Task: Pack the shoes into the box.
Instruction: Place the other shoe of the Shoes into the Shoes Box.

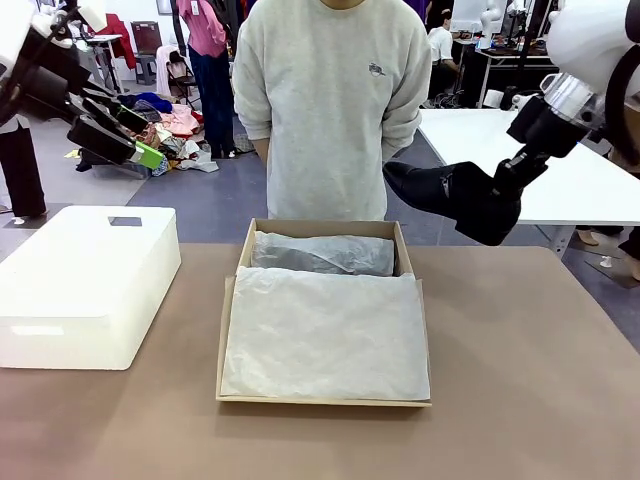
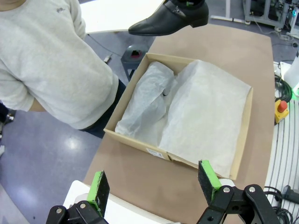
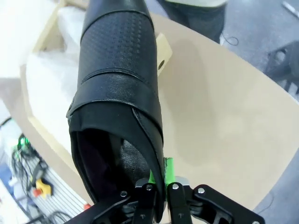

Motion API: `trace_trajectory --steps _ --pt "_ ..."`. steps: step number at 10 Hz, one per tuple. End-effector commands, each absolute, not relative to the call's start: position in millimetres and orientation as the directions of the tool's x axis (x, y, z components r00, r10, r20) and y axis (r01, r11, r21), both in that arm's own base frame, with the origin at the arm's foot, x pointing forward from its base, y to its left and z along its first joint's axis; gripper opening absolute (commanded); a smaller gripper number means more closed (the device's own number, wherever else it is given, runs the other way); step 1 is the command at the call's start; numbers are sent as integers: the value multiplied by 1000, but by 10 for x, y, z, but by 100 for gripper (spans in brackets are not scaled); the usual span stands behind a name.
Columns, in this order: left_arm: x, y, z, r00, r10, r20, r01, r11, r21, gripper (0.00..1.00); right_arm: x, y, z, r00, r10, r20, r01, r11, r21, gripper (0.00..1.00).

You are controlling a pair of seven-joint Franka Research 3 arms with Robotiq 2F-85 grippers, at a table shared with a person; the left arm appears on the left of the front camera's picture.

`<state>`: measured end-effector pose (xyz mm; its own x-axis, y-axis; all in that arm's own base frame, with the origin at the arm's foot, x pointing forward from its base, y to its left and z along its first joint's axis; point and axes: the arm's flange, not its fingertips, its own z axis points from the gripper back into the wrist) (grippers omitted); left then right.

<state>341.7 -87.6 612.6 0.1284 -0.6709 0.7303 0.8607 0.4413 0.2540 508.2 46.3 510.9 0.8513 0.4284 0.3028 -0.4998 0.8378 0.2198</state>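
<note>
We note: right fingers [image 3: 169, 169] pinch 1 shoe [image 1: 450, 195] at the heel collar, aloft right of the box [image 1: 325, 226], toe pointing left, boxward; left fingers [image 2: 209, 179] spread, far left.

The sticker [image 2: 157, 152] on the box [image 2: 133, 139] cannot be read.

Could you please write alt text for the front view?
The right end effector holds a black shoe in the air beyond the far right corner of an open, tissue-lined cardboard box. A person stands behind the table.
</note>
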Motion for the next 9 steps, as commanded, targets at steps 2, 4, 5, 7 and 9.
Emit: trace_trajectory --steps 2,4,5,7,9 --pt "3419 -858 6118 113 -670 733 868 426 256 100 4913 905 5199 932 248 264 -296 942 160 0" --pt "3419 -858 6118 113 -670 733 868 426 256 100 4904 1115 5255 938 203 282 -239 965 103 0" --pt "3419 -858 6118 113 -670 733 868 426 256 100 4877 1151 5285 935 200 292 -235 968 91 0" --pt "3419 -858 6118 113 -670 733 868 426 256 100 4914 1033 5213 934 229 273 -278 948 154 0" --pt "3419 -858 6118 113 -670 733 868 426 256 100 4914 1033 5213 934 229 273 -278 948 154 0"
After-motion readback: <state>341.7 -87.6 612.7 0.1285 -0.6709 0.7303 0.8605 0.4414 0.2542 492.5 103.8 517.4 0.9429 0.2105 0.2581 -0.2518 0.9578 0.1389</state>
